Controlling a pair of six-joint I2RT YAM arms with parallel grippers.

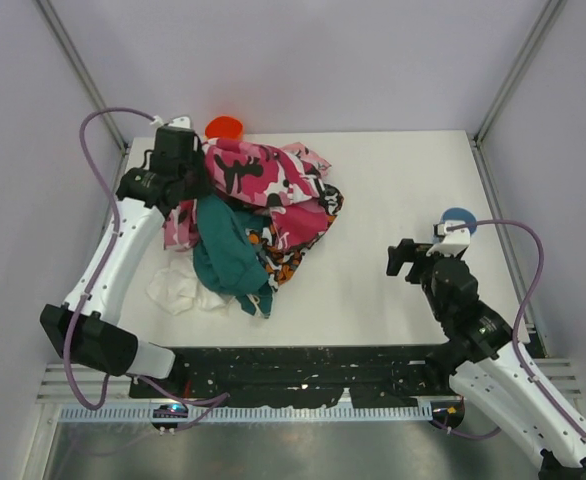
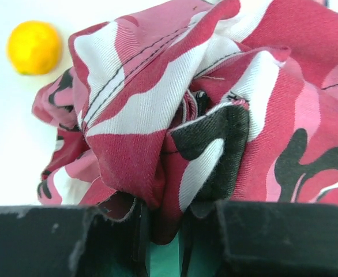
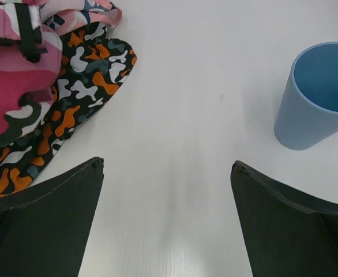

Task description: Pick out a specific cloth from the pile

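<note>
**A:** Top external view, far left: why was the left claw (image 1: 180, 165) sitting on the back corner of the pile (image 1: 253, 225)?

**B:** It was closed nearly all the way on a fold of the pink camouflage cloth (image 2: 157, 115). The left wrist view showed that fold pinched between the jaws, with a sliver of the teal cloth (image 1: 228, 255) just beneath. As I read it, the camouflage piece lay on top, so it needed lifting off to reach whatever was under it.

**A:** And the cloth itself, the plain red one?

**B:** No view showed it. I'd judge it was buried in the heap. The only plain reddish thing in sight was a small round orange object (image 1: 224, 127) at the back edge of the bench (image 1: 393, 170), and that was no fabric.

**A:** What else made up the heap?

**B:** A white cloth (image 1: 178, 290) lay at the near left edge and the teal one was in the middle. The orange-black-white patterned cloth (image 3: 82, 92) poked out on the right from under the camouflage.

**A:** Further right?

**B:** The right claw (image 3: 166, 219) hung wide open and empty over bare bench, well apart from the pile, with a blue cup (image 3: 322, 98) near it. It looked parked out of the way so the left arm had room to work.
</note>
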